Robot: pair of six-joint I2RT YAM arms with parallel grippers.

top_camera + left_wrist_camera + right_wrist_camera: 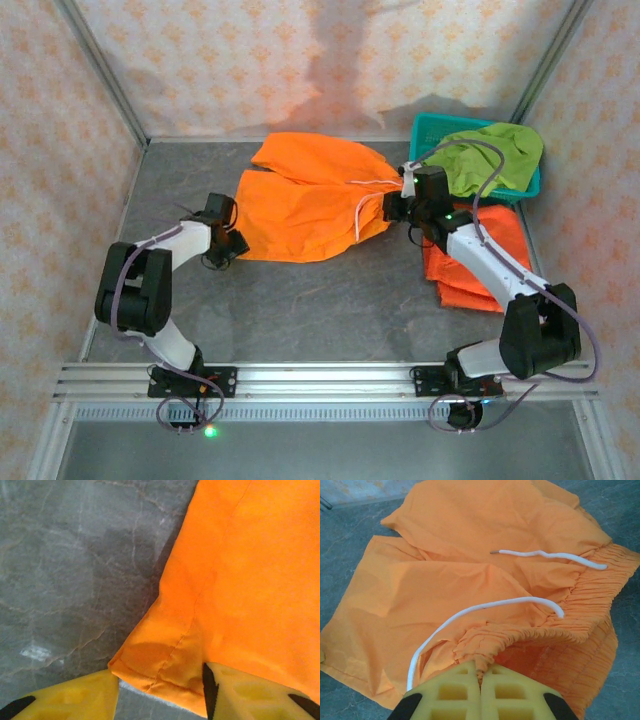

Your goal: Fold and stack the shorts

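Observation:
A pair of bright orange shorts lies spread flat in the middle of the table, waist to the right, with pale drawstrings loose on top. My right gripper is shut on a pinch of the gathered waistband; it sits at the waist end. My left gripper is at the near left leg corner. Its yellow fingers stand apart, with the hem corner lying between them. More orange shorts lie folded at the right under my right arm. Lime-green shorts lie in the basket.
The teal mesh basket stands at the back right corner against the wall. Patterned walls close in the left, back and right sides. Bare grey table stretches between the spread shorts and the rail at the near edge.

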